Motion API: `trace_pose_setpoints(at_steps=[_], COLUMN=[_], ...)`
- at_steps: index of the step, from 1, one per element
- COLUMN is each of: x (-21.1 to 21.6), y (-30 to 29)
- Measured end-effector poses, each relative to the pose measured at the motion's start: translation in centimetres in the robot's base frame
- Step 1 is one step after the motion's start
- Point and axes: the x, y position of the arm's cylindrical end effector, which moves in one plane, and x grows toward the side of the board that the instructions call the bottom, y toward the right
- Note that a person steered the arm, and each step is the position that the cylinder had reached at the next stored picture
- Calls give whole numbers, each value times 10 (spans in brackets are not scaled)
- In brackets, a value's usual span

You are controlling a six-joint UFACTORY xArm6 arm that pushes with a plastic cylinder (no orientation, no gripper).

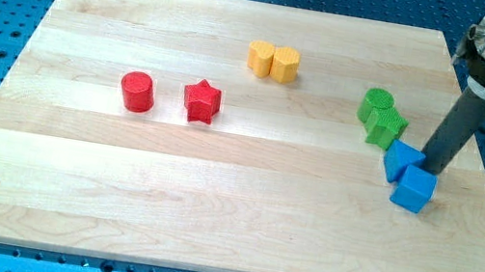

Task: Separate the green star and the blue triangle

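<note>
The green star [386, 128] lies at the view's right on the wooden board [213, 200], touching a green cylinder [375, 104] above-left of it. The blue triangle [402, 159] sits just below-right of the star, touching or nearly touching it. A blue cube [414, 190] lies against the triangle's lower right. My tip [432, 170] is down on the board just right of the blue triangle and above the blue cube, close to both.
Two yellow blocks [273, 62] sit side by side at the view's top centre. A red cylinder [137, 92] and a red star [201, 101] lie at centre left. The board's right edge is near the blue blocks.
</note>
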Motion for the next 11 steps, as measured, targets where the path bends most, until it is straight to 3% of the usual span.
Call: trace_pose_setpoints(at_steps=[5,9,11], x=[-46,13,22], y=[-37,-31,39])
